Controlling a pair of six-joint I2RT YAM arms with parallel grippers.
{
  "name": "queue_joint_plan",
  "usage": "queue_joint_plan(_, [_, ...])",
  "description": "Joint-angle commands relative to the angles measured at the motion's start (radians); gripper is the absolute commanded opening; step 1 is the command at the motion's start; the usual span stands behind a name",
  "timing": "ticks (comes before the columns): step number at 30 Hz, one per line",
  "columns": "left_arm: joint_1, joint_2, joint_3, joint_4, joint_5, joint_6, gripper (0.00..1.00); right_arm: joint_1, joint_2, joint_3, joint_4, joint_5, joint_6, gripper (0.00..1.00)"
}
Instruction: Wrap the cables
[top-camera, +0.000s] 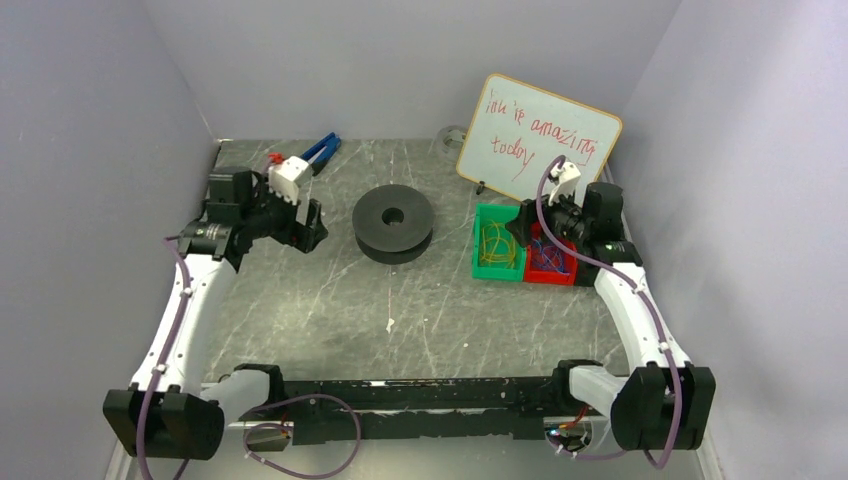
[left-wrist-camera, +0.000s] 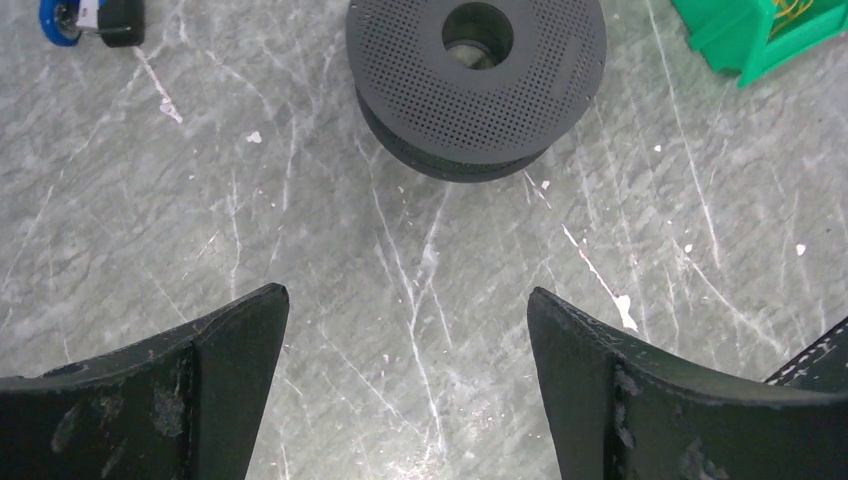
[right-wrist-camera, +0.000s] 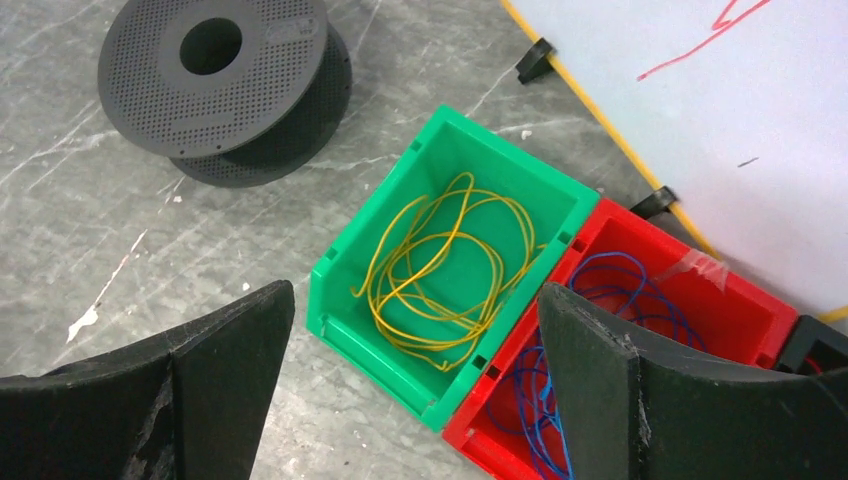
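Wrapping not started: cables loose in green bin mid-frame, spool bare upper left, jaws apart on left gripper and right gripper, both empty.

Top view high above the table, wrist views close, angled down, all sharing spool

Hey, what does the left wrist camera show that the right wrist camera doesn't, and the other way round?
Only the left wrist view: a small blue and black object at the top left edge.
Only the right wrist view: the red bin of blue wires, the whiteboard, and a clear look at the yellow cables looped in the green bin.
Both: the black spool lying flat on the grey table, and the green bin, though the left wrist view catches only its corner.
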Motion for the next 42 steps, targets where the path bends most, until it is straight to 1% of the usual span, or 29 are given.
queue_joint_plan(1, [-0.079,0.048,0.0,0.046,-0.117,0.043,0.94,0.01,0.027,0.029,0.035,0.019,0.032,0.95])
queue_joint_plan(4, [-0.124,0.07,-0.007,0.06,-0.169,0.053,0.94,0.042,0.054,0.016,0.064,0.013,0.076,0.92])
queue_joint_plan(8, [-0.142,0.068,-0.018,0.071,-0.143,0.047,0.94,0.077,0.105,0.04,0.071,0.045,0.13,0.89])
queue_joint_plan(11, [-0.142,0.049,-0.032,0.072,-0.141,0.047,0.94,0.096,0.149,0.07,0.072,0.086,0.191,0.83])
queue_joint_plan(13, [-0.14,0.031,-0.051,0.083,-0.134,0.046,0.94,0.105,0.189,0.096,0.065,0.09,0.206,0.76])
queue_joint_plan(15, [-0.141,0.017,-0.062,0.084,-0.122,0.049,0.94,0.116,0.24,0.136,0.039,0.092,0.209,0.72])
queue_joint_plan(21, [-0.14,0.011,-0.064,0.084,-0.123,0.05,0.94,0.13,0.423,0.27,-0.059,0.113,0.229,0.63])
queue_joint_plan(25, [-0.136,0.012,-0.066,0.082,-0.122,0.05,0.94,0.146,0.457,0.271,-0.058,0.177,0.241,0.58])
queue_joint_plan(28, [-0.125,0.007,-0.065,0.081,-0.119,0.051,0.94,0.18,0.461,0.259,-0.047,0.247,0.232,0.57])
queue_joint_plan(32, [-0.096,-0.001,-0.064,0.079,-0.097,0.044,0.94,0.221,0.509,0.274,-0.068,0.292,0.211,0.57])
queue_joint_plan(37, [-0.063,-0.007,-0.064,0.076,-0.066,0.037,0.94,0.221,0.524,0.259,-0.056,0.323,0.224,0.54])
queue_joint_plan(42, [-0.042,-0.011,-0.061,0.074,-0.049,0.033,0.94,0.219,0.511,0.246,-0.046,0.315,0.219,0.54])
